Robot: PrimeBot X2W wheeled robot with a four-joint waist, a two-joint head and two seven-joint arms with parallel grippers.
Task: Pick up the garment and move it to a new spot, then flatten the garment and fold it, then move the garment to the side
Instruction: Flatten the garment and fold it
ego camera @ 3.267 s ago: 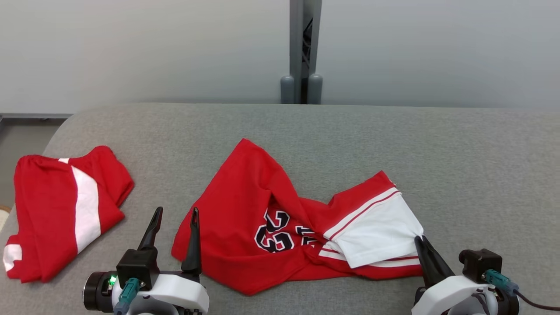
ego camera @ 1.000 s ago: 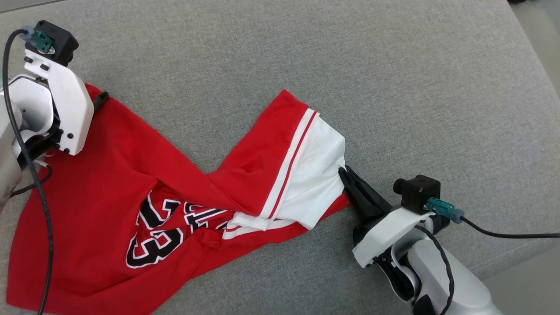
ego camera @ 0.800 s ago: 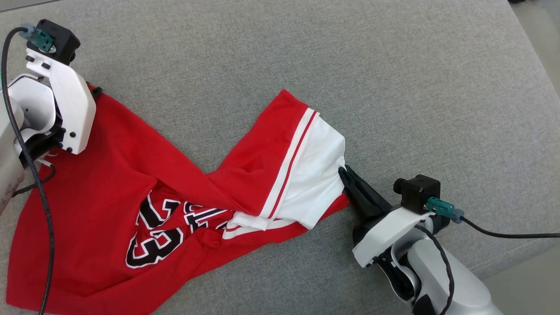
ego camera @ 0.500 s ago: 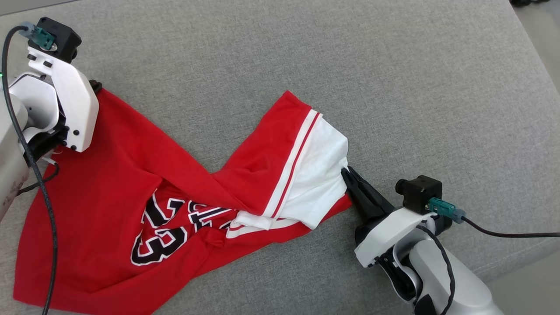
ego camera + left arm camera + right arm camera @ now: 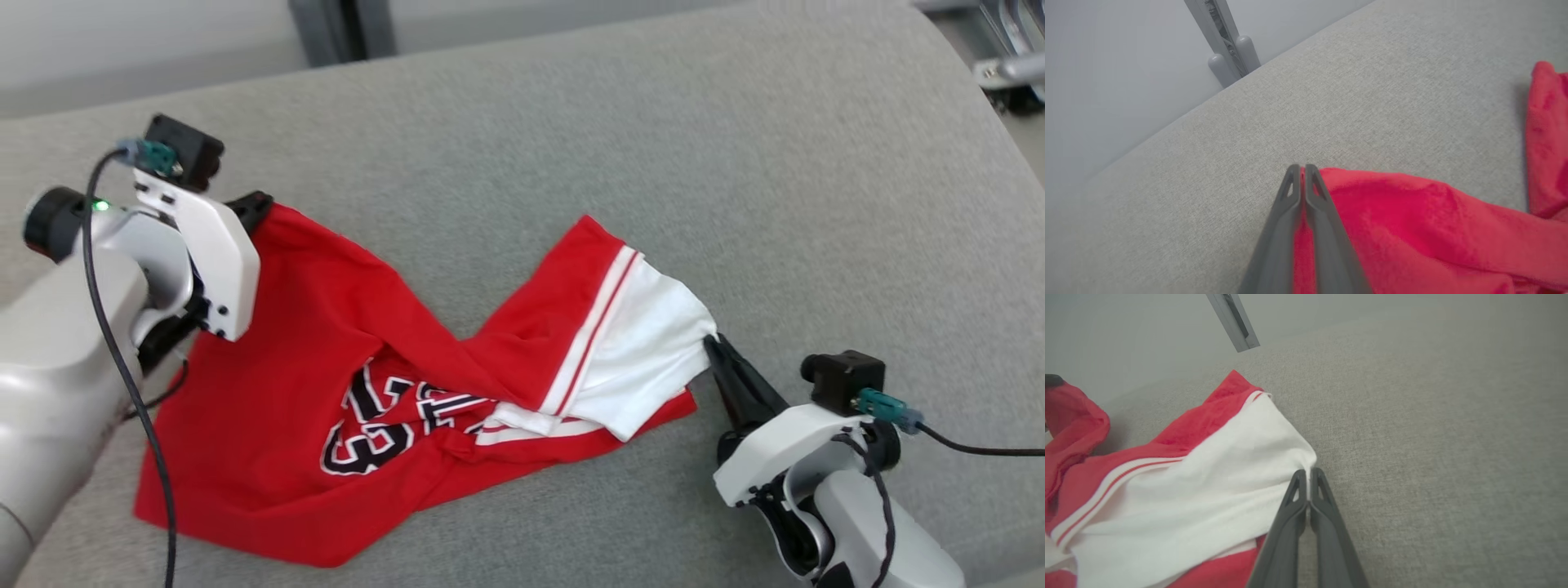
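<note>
A red garment (image 5: 326,359) with black-and-white number print and a white striped band (image 5: 645,351) lies crumpled on the grey cushion (image 5: 653,163). At its upper left corner my left gripper (image 5: 260,202) is shut on the red cloth; the left wrist view has red cloth (image 5: 1412,228) pinched between the closed fingers of that gripper (image 5: 1302,168). My right gripper (image 5: 709,339) is shut on the white corner at the right; in the right wrist view the white fabric (image 5: 1208,486) is nipped at that gripper's tips (image 5: 1309,472).
A grey post (image 5: 339,28) stands against the wall behind the cushion. The cushion's rounded right edge (image 5: 1000,147) drops off at the far right, with metal parts (image 5: 1012,65) beyond it. Bare grey cushion spreads behind and to the right of the garment.
My left gripper has closed on the garment's upper left corner. The head camera has tilted up and shifted, so the whole scene sits lower and further right in the picture.
</note>
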